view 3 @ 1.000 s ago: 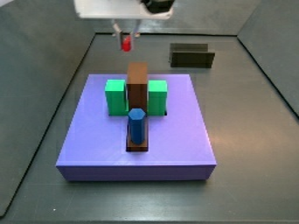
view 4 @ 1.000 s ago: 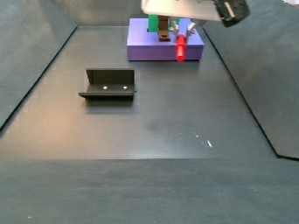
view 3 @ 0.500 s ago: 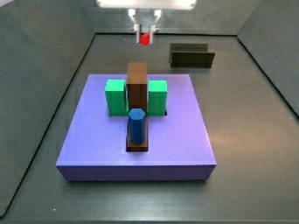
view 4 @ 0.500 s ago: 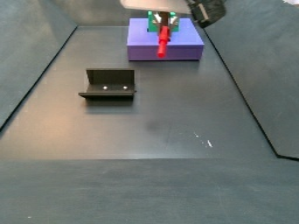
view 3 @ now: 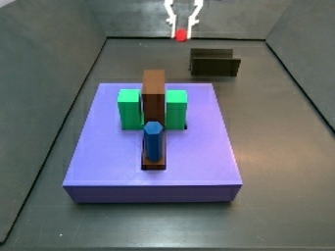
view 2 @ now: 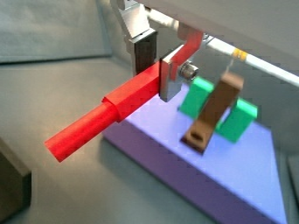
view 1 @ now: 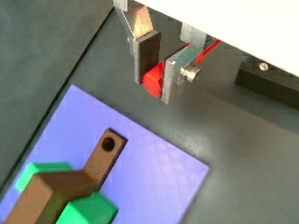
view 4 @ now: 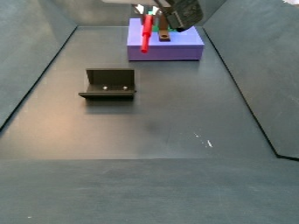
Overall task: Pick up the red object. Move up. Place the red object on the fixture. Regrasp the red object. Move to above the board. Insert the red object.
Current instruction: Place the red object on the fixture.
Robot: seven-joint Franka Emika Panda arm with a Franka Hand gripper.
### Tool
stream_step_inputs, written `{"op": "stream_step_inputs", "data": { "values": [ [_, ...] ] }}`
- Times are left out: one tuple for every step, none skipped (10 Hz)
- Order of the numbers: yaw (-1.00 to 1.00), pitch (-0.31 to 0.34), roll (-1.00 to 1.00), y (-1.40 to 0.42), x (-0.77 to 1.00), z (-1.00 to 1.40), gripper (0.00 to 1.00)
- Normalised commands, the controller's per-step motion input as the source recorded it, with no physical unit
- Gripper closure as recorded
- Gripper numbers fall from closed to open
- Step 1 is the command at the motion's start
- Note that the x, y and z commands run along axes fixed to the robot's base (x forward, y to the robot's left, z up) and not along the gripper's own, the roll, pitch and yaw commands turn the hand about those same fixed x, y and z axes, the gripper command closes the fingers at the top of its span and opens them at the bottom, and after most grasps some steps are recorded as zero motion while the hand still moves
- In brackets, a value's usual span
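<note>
Silver two-finger gripper (view 1: 163, 72) pinching thin bright-red peg (view 2: 103, 121) (airborne), 12 o'clock of flat purple-blue board (view 3: 157, 147); dark fixture (view 3: 215, 63) at 1 o'clock.

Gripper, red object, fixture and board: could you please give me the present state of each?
Gripper: shut on the red object, raised beyond the board's far edge.
Red object: held between the fingers, off every surface.
Fixture: on the floor, nothing in it.
Board: flat on the floor; brown block's hole unfilled.
</note>
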Motion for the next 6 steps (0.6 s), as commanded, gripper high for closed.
{"op": "stream_step_inputs", "data": {
  "values": [
    [0.00,0.366,-0.76,0.31,0.70,0.18,1.00],
    [0.00,0.389,-0.27,0.34,0.85,0.00,1.00],
    [0.00,0.420,-0.08,0.39,0.91,0.00,1.00],
    [0.03,0.409,0.00,0.34,0.89,0.00,1.00],
    [0.09,0.437,0.03,0.27,0.91,-0.05,1.00],
    [0.12,0.406,0.00,0.27,0.85,-0.06,1.00]
  ]
}}
